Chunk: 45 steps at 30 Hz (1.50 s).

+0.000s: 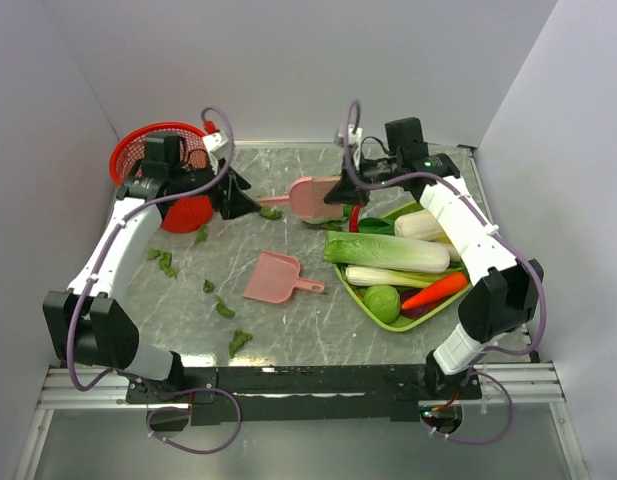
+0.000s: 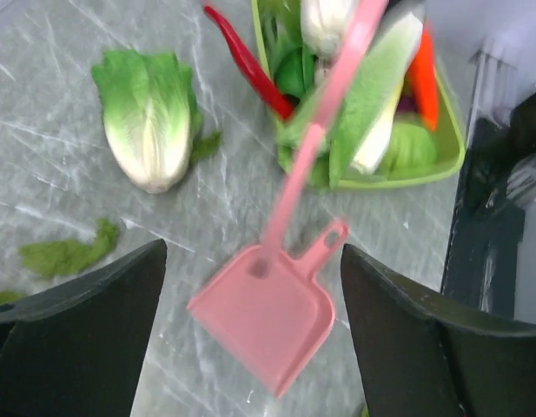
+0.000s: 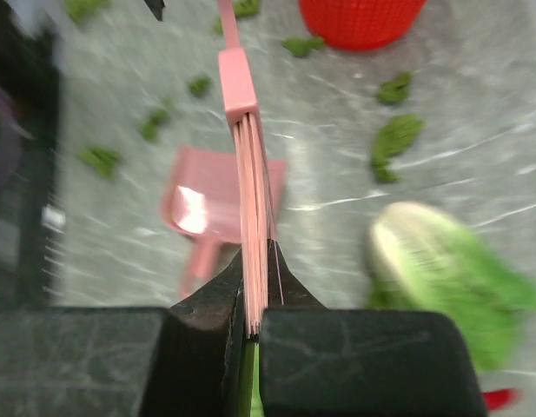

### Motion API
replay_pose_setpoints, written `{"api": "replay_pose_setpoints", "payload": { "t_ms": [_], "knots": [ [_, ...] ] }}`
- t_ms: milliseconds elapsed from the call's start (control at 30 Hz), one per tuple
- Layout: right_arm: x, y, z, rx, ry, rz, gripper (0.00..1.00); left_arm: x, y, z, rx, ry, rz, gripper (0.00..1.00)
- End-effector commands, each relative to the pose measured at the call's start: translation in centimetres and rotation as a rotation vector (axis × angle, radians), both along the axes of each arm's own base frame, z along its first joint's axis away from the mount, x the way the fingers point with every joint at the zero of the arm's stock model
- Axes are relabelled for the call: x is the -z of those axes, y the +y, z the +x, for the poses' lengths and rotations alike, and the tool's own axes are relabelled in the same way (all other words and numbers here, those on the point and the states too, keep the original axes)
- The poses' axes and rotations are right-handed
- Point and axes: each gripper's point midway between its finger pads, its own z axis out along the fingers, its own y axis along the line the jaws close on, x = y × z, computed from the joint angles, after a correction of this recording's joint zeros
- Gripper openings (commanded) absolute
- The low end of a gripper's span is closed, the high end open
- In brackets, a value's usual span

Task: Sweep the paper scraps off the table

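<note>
Pink brush (image 1: 310, 196) is hanging at twelve o'clock: your right hand (image 3: 254, 291) is clamping its bristles, seemingly presenting the handle to your left hand (image 2: 253, 261), standing wide apart. Paper scraps (image 1: 168, 263) are lying on the surface (image 1: 308, 335) around eight o'clock.

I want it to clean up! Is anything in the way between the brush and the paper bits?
Mostly no. The right gripper holds the brush, and the nearest paper scraps lie beside it on bare table. Only the dustpan lies between it and the front ones.
</note>
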Motion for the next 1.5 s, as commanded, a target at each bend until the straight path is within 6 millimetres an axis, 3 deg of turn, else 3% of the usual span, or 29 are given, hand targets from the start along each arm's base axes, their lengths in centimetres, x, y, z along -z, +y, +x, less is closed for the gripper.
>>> {"api": "replay_pose_setpoints", "payload": {
  "t_ms": [0,167,267,300,600,700,1000,1267,1467],
  "knots": [
    [-3.1,0.0,-1.7,0.000,0.391,0.221,0.00,-4.2,-0.4,0.3,-0.024,0.131,-0.316,0.84],
    [-3.9,-0.7,-0.1,0.024,0.603,0.330,0.00,-5.0,-1.4,0.4,0.007,0.197,-0.421,0.82],
    [-3.7,-0.9,0.5,0.032,0.691,0.369,0.00,-4.5,-1.4,0.5,-0.014,0.239,-0.443,0.82],
    [-2.8,-0.9,0.5,0.033,0.734,0.369,0.00,-5.1,-1.5,0.6,0.000,0.213,-0.456,0.82],
    [-1.8,-0.6,0.6,0.045,0.766,0.389,0.00,-4.7,-2.6,0.5,0.055,0.308,-0.461,0.76],
    [-2.2,-0.4,0.1,0.030,0.776,0.388,0.00,-4.5,-3.0,0.7,0.052,0.309,-0.462,0.72],
    [-0.7,-0.2,0.6,0.074,0.785,0.374,0.00,-4.6,-4.4,0.3,0.119,0.310,-0.444,0.60],
    [-0.4,0.4,0.7,0.058,0.793,0.369,0.00,-4.5,-5.5,-0.2,0.169,0.300,-0.429,0.44],
    [0.2,0.5,0.9,0.073,0.794,0.364,0.00,-4.5,-5.6,-0.3,0.176,0.294,-0.429,0.25]
  ]
}}
